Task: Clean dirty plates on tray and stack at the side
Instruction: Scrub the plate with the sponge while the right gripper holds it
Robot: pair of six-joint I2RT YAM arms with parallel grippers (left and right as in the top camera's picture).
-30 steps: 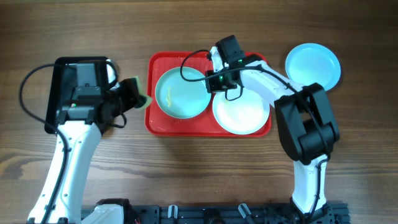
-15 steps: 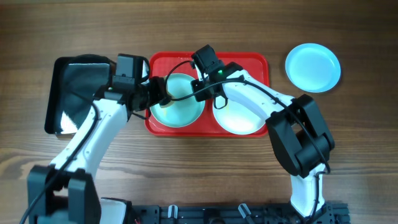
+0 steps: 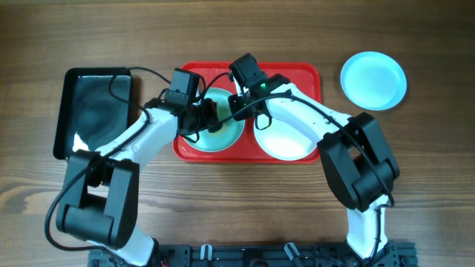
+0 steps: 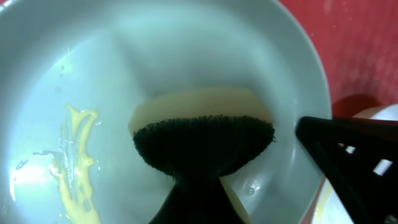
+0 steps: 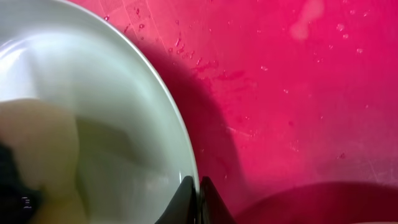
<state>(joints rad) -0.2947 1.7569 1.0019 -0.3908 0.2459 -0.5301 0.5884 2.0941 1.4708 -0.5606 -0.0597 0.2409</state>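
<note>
Left wrist view: left jaws clamped on sponge (image 4: 202, 134), pressed into plate (image 4: 186, 50) in left half of tray (image 3: 300, 74); yellow smear (image 4: 78, 177) beside sponge, opposite right jaws. Right jaws pinch plate rim, tray-centre side.

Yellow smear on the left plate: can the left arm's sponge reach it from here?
Probably yes. The left claw holds the sponge inside that plate, the smear lies beside it with bare plate between; the right claw only pinches the far rim.

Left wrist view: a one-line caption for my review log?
Left gripper holds a black-faced yellow sponge against a plate on the red tray, a yellow smear left of it.
</note>
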